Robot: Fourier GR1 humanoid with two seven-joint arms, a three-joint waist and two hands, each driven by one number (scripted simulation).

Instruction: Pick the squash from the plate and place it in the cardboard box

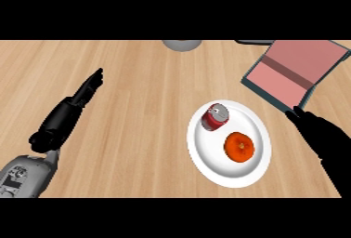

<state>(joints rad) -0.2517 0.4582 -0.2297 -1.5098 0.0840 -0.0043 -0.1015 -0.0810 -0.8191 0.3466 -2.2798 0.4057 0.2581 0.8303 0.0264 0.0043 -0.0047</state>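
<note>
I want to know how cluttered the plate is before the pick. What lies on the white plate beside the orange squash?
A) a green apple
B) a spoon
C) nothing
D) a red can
D: a red can lies on the plate, up-left of the squash.

On the light wooden table (pixel 137 116), a round white plate (pixel 205 160) is seen carrying an orange squash (pixel 239 146) and, behind-left, a red can (pixel 216 117); an open pink-lined cardboard box (pixel 295 69) is set behind-right.

wooden counter (pixel 137 130) | on it: white plate (pixel 205 158), pink-lined box (pixel 295 69), grey object (pixel 182 44) at far edge
</note>
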